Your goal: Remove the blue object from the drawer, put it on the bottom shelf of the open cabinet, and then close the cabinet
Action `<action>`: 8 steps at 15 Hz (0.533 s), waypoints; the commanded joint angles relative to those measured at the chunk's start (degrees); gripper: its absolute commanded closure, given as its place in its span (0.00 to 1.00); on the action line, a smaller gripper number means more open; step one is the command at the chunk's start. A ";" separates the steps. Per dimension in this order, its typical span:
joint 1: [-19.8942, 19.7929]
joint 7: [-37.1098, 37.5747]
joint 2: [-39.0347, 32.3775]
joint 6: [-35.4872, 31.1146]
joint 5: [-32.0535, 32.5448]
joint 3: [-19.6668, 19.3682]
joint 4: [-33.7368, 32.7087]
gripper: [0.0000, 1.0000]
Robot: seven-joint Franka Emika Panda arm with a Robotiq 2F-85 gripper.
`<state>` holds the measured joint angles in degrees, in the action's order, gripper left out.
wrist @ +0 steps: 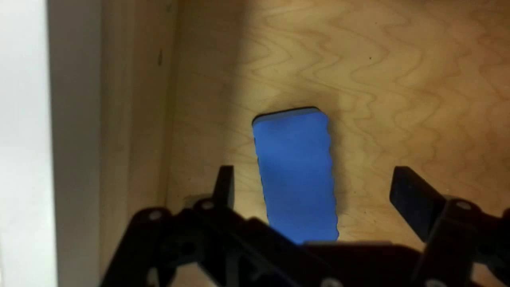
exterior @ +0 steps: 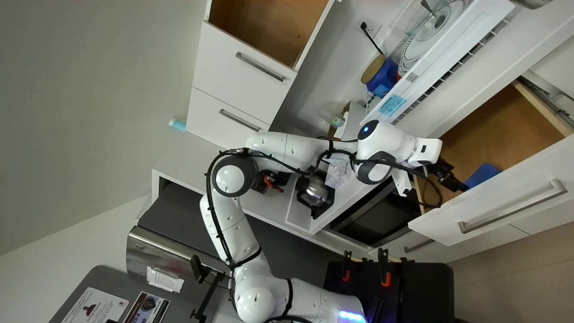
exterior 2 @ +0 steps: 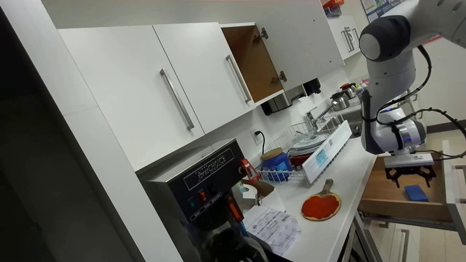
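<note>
The blue object (wrist: 297,175) lies flat on the wood floor of the open drawer (wrist: 398,99), near one drawer wall. It also shows in both exterior views (exterior: 483,175) (exterior 2: 416,193). My gripper (wrist: 312,175) is open and empty, with a finger on each side of the blue object and gaps between. In an exterior view the gripper (exterior 2: 413,183) points down over the drawer (exterior 2: 404,208), above the object. The near end of the object is hidden by the gripper body in the wrist view. The cabinet (exterior 2: 251,62) has its brown interior exposed and its white door (exterior 2: 302,43) swung open.
A dish rack (exterior 2: 298,176) with plates and a blue jar (exterior 2: 276,165) stands on the counter. A pizza-like item (exterior 2: 321,206), a white paper packet (exterior 2: 271,227) and a coffee machine (exterior 2: 204,178) are also there. The drawer's white front panel (exterior: 506,193) stands beside the gripper.
</note>
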<state>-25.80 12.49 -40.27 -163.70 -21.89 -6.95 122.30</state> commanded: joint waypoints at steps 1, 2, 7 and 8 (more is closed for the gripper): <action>-1.74 -1.90 -3.78 -4.20 -1.90 2.46 -2.73 0.00; -1.80 -1.54 -4.73 -5.04 -1.74 2.68 -3.32 0.00; 0.30 0.91 -9.28 -8.85 -0.45 0.47 -5.99 0.00; 0.42 1.13 -9.91 -9.31 -0.37 0.17 -6.43 0.00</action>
<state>-26.51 12.65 -47.93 -170.73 -21.89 -5.51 117.73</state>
